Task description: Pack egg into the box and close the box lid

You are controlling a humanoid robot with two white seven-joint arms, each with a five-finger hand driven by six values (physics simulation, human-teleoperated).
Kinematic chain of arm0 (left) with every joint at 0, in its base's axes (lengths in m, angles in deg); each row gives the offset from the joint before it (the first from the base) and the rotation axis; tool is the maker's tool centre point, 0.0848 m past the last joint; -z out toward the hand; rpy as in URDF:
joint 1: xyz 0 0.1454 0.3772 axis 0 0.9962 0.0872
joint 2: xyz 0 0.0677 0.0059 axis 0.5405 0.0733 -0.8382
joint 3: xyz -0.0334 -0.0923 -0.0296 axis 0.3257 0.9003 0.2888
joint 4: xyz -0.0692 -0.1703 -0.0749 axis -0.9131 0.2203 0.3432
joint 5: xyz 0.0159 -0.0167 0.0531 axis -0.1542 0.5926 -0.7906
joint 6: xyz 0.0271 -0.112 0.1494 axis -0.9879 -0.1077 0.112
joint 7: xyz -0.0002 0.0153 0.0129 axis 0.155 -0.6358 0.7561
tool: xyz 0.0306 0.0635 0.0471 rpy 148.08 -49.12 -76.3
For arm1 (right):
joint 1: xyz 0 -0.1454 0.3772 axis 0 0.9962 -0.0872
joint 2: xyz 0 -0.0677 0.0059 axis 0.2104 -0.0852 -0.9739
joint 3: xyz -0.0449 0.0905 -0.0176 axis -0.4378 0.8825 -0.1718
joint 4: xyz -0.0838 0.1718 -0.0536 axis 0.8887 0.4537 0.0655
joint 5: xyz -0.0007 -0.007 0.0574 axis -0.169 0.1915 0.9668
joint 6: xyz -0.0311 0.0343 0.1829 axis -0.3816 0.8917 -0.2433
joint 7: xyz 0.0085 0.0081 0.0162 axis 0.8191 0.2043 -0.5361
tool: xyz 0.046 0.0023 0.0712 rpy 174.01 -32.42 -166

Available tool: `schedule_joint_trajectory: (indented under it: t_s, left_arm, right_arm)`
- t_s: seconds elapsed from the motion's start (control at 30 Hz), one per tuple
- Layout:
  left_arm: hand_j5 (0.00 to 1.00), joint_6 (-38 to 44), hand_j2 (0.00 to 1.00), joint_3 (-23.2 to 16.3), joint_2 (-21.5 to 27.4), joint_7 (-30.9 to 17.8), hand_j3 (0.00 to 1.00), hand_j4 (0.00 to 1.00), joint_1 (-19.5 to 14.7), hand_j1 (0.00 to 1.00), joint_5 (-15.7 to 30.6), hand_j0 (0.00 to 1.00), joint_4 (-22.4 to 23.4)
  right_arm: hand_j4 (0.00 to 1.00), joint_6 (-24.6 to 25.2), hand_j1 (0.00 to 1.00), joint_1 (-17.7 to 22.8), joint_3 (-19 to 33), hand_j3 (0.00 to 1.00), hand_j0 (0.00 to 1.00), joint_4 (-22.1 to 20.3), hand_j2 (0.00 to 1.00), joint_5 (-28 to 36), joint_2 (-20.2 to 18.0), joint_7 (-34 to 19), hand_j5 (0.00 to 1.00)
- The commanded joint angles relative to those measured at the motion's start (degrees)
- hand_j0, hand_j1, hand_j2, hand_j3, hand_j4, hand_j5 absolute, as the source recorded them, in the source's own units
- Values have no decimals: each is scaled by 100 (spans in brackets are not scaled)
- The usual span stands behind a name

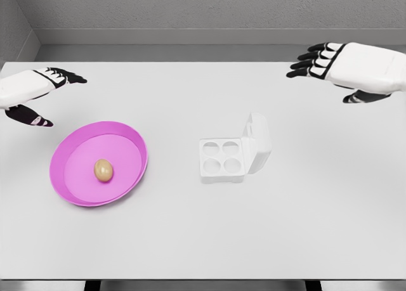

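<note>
The egg (103,170) lies in the pink plate (130,135), well left of the white box (223,159), whose lid (257,142) stands raised on its right side. Farther back, the left hand (33,94) hovers beyond the plate and the right hand (346,68) beyond the box's right, both with fingers spread, holding nothing.

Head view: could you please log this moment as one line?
egg in pink plate | box open | left robot hand, right robot hand open
</note>
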Motion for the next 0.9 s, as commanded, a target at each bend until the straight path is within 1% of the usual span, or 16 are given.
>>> schedule_joint_trajectory:
  t_s: [0.0, 0.07, 0.1, 0.13, 0.17, 0.2, 0.23, 0.33, 0.37, 0.43, 0.47, 0.57, 0.63, 0.73, 0.8, 0.87]
  left_arm:
    - [100, 10, 100, -11, 10, 2, 100, 100, 0, 100, 37, 100, -6]
    - [100, 10, 100, -54, 19, -60, 100, 100, -70, 100, 28, 100, -50]
    - [100, 10, 100, -125, 54, -288, 100, 100, -88, 100, 20, 100, -225]
    - [100, 10, 100, -440, 115, -499, 100, 100, -123, 100, 20, 100, -489]
    - [100, 10, 100, -959, 212, -613, 100, 100, -237, 100, -7, 100, -709]
    - [100, 10, 100, -1188, 282, -692, 100, 100, -316, 100, -7, 100, -902]
    - [100, 10, 100, -1232, 423, -842, 100, 100, -334, 100, -7, 100, -1192]
    - [100, 10, 100, -1232, 458, -842, 100, 100, -334, 100, 11, 100, -1254]
    - [100, 10, 100, -1232, 476, -842, 100, 100, -334, 100, 11, 100, -1254]
    - [100, 10, 100, -1461, 555, -851, 100, 100, -334, 100, 2, 100, -1272]
    - [100, 10, 100, -1478, 538, -851, 100, 100, -334, 100, 2, 100, -1281]
    - [100, 10, 100, -1557, 494, -851, 100, 100, -290, 100, 2, 100, -1289]
    - [100, 10, 100, -1760, 494, -860, 100, 100, -290, 100, -7, 100, -1403]
    - [100, 10, 100, -1768, 467, -868, 100, 100, -281, 100, -24, 100, -1430]
    - [100, 10, 100, -1768, 467, -868, 100, 100, -290, 100, -103, 100, -1439]
    - [99, 10, 99, -1768, 458, -868, 99, 99, -290, 99, -103, 99, -1439]
  right_arm:
    - [100, 16, 100, 0, -21, 100, 100, -18, 100, 7, -2, 2, 100]
    - [100, 16, 100, -44, 23, 100, 100, -18, 100, 25, -2, 2, 100]
    - [100, 16, 100, -26, 32, 100, 100, -18, 100, 42, -54, 2, 100]
    - [100, 16, 100, 35, 32, 100, 100, -18, 100, 51, -300, 2, 100]
    - [100, 16, 100, 61, 41, 100, 100, -18, 100, 60, -546, 2, 100]
    - [100, 16, 100, 202, 85, 100, 100, -10, 100, 60, -670, 2, 100]
    - [100, 16, 100, 448, 164, 100, 100, -10, 100, 69, -705, 2, 100]
    - [100, 16, 100, 756, 199, 100, 100, -10, 100, 60, -792, 2, 100]
    - [100, 16, 100, 773, 181, 100, 100, -18, 100, 60, -810, 2, 100]
    - [100, 16, 100, 791, 138, 100, 100, -45, 100, 60, -810, 2, 100]
    - [100, 16, 100, 940, 129, 100, 100, -62, 100, 60, -784, 2, 100]
    - [100, 16, 100, 1055, 102, 100, 100, -80, 100, 60, -802, 2, 100]
    - [100, 16, 100, 1055, -188, 100, 100, -80, 100, 16, -793, 2, 100]
    - [100, 16, 100, 1195, -223, 100, 100, -80, 100, -28, -784, 2, 100]
    - [100, 16, 100, 1195, -477, 100, 100, -80, 100, -169, -775, 2, 100]
    - [100, 16, 100, 1195, -504, 100, 100, -80, 100, -177, -775, 2, 100]
